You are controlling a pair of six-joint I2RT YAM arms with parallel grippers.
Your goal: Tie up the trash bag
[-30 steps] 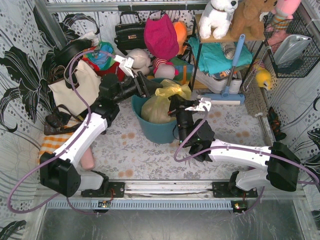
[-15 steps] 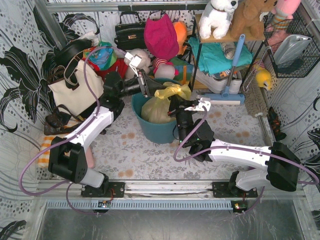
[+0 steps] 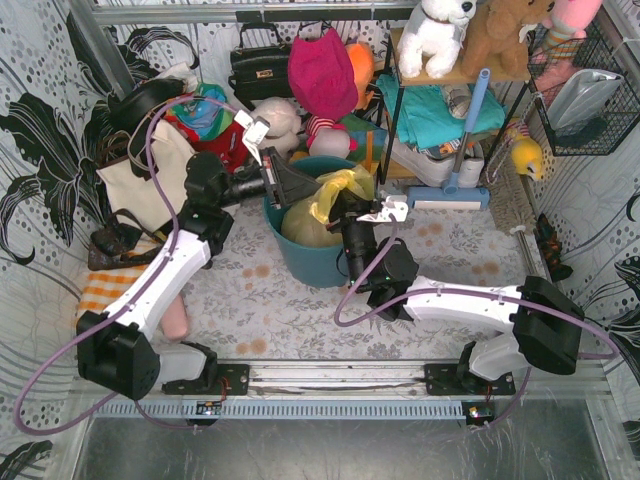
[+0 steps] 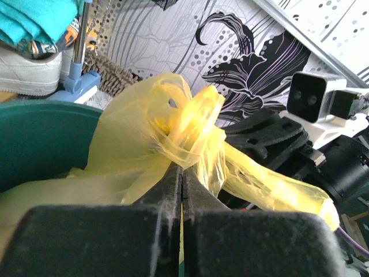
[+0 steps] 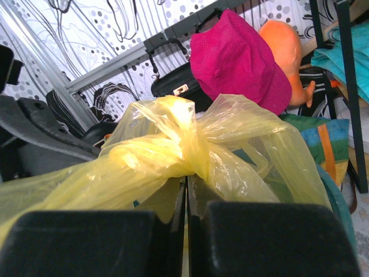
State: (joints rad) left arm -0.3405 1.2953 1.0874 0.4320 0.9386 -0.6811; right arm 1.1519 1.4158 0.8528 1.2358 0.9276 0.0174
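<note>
The left hand [image 3: 290, 188] stands at the left rim of the teal bin [image 3: 300, 265], its fingers pressed together on yellow film just beneath the knot [image 4: 189, 134]. The trash bag [image 3: 318, 218] sits upright in that bin on the table [image 3: 455, 250], mouth upward, its twisted flaps running crosswise between the two hands. The right hand [image 3: 348, 212] lies just right of the knot, likewise clamped on film and about equally near. In my judgement, tightening calls for a pull apart along that crosswise axis.
</note>
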